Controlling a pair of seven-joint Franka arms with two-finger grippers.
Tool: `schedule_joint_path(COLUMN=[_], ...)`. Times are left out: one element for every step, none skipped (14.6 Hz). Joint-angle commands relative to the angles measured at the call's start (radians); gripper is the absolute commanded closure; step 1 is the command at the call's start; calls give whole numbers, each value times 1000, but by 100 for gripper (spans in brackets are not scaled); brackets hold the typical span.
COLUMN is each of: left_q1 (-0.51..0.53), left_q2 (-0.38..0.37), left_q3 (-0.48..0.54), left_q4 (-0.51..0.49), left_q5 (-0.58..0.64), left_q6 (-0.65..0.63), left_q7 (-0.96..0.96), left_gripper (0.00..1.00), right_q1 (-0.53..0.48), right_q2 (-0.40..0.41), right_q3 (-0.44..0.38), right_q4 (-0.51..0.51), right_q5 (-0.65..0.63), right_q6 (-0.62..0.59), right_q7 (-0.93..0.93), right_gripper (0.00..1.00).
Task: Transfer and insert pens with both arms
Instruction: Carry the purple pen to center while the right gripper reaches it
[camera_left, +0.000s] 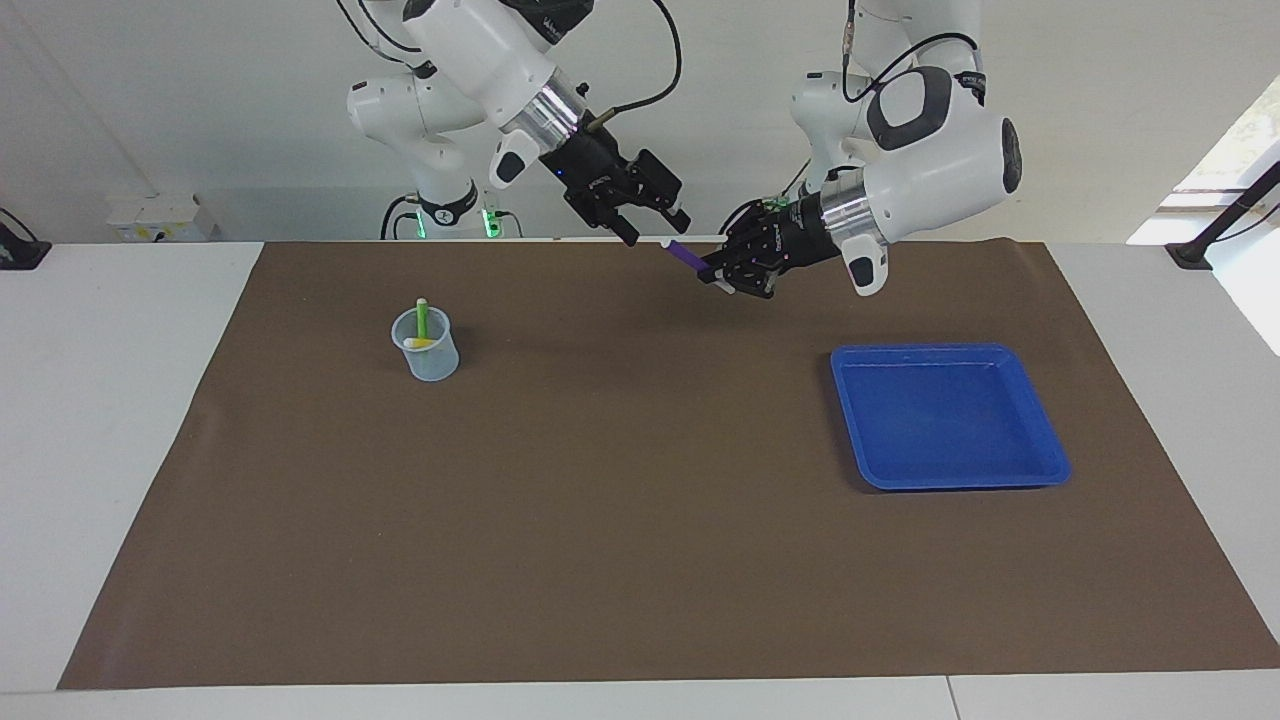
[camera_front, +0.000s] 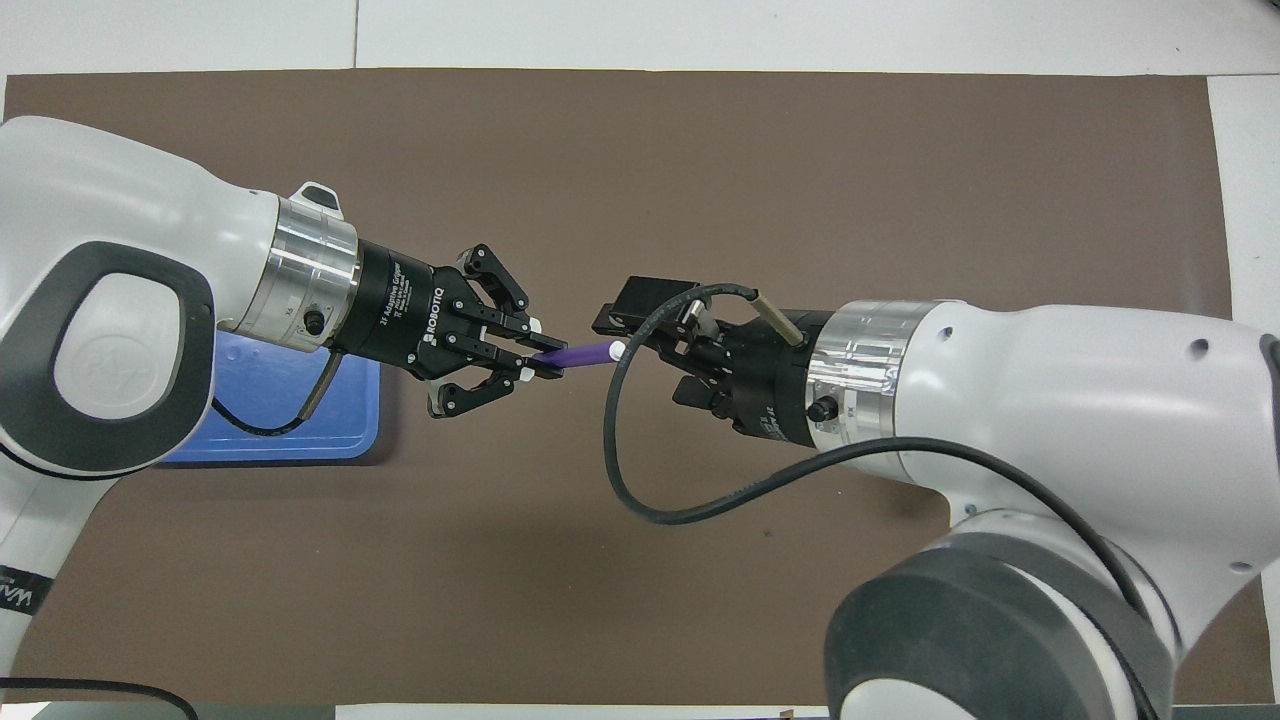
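My left gripper (camera_left: 716, 276) is shut on the purple pen (camera_left: 686, 254) and holds it in the air over the middle of the mat, whitish tip pointing toward the right arm. The overhead view shows the same grip (camera_front: 540, 362) on the pen (camera_front: 580, 353). My right gripper (camera_left: 655, 228) is open, and its fingertips are right at the pen's whitish tip (camera_front: 640, 358); I cannot tell whether they touch. The green pen (camera_left: 422, 318) and the yellow pen (camera_left: 420, 343) stand in a clear cup (camera_left: 430, 362) toward the right arm's end.
A blue tray (camera_left: 930, 350) lies on the brown mat (camera_left: 640, 540) toward the left arm's end; it also shows in the overhead view (camera_front: 270, 430), partly under the left arm. The right arm hides the cup in the overhead view.
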Motion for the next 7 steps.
schedule_joint_path(left_q1=[-14,-14,-14,-14,-15,-14,-15], left_q2=[-31,-31,-31,-31,-31,-31,-31], left_q3=[8,8,8,8,8,8,8], left_q4=[-36,-36,-36,-36,-36,-36,-36], left_q5=[-22,-22,-22,-24,-28,-30,-30], left_q6=[36,38,38,39,40,40,40], left_q7=[-27,-30,-30,-30,-33,-36,-38], left_gripper=[100,100,100,100,100,100,100], right_q1=[5,27,36,36,31,30,30], right_q2=[14,23,26,28,28,30,30], right_q3=[2,2,2,2,2,2,2], right_q4=[-11,-8,-7,-7,-7,-5,-4], right_q5=[1,1,-1,-1,-2,-2,-2], right_q6=[38,62,65,58,55,56,59], right_q7=[-56,-54,-54,-56,-63,-63,-63], right_gripper=[18,21,24,28,36,44,46])
